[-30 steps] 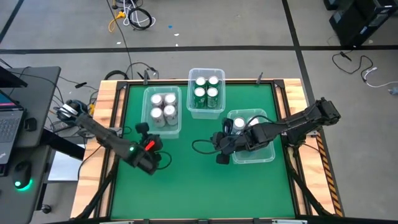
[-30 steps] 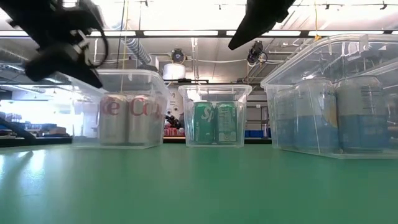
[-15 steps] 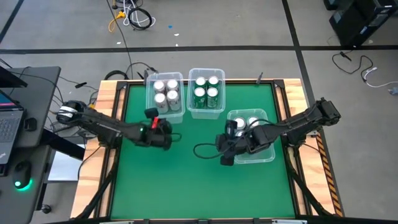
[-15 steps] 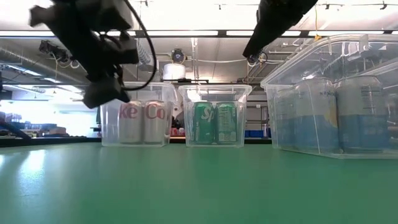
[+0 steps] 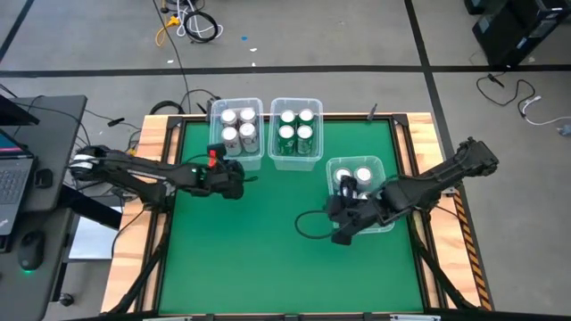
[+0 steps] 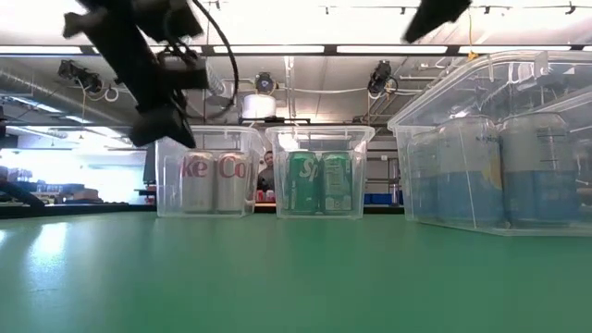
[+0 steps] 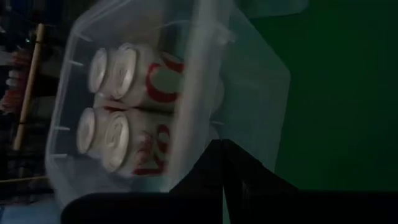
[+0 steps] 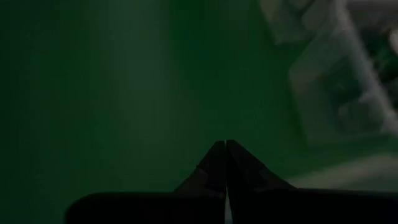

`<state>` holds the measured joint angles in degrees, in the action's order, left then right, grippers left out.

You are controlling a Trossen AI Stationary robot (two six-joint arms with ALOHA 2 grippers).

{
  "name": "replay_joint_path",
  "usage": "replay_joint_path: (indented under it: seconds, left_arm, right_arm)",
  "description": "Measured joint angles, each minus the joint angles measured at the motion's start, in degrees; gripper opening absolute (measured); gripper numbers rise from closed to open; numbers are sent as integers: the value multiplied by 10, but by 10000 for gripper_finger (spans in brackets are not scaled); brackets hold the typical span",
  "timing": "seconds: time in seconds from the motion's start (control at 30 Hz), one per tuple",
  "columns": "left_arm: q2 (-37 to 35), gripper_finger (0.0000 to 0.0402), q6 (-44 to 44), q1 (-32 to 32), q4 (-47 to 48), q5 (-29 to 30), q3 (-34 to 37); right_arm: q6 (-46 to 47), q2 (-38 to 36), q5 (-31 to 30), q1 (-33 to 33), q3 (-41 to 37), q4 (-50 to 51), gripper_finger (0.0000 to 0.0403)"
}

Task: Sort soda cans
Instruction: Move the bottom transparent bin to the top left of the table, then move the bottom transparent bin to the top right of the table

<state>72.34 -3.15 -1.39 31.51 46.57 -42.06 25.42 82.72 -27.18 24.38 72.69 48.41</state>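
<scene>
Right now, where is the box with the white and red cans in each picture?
High view: the bin of silver-white cans sits at the table's far edge, left of the bin of green cans.
Low view: it stands left of centre, again beside the green cans.
Left wrist view: it fills the picture's middle.
Right wrist view: I cannot tell.
Shared landmark: the green cans.

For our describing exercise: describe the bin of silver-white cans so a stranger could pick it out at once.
On the green table, three clear bins stand toward the far edge. The bin of silver-white cans is at the far left, beside the bin of green cans. Only its cans carry red lettering.
</scene>
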Motion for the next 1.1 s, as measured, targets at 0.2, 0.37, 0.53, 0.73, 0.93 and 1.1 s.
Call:
replay_joint_path:
  seconds: [0.2,0.37,0.53,0.73,0.93,1.1]
  left_arm:
    - [-89,0,8,0,44,-69,0]
    - [-157,0,26,-19,25,-187,0]
    - [-199,0,32,-48,-21,-227,0]
    - [-207,0,51,-64,-20,-261,0]
    - [-215,0,47,-62,-64,-342,2]
    - [-224,0,29,-51,-83,-360,3]
  right_arm:
    - [117,-17,84,57,15,114,0]
    - [181,-14,183,106,9,133,0]
    - [207,-13,194,123,-25,98,0]
    - [230,-14,184,100,-83,108,0]
    - [211,-15,124,54,-94,145,0]
    - [177,-13,80,4,-96,191,0]
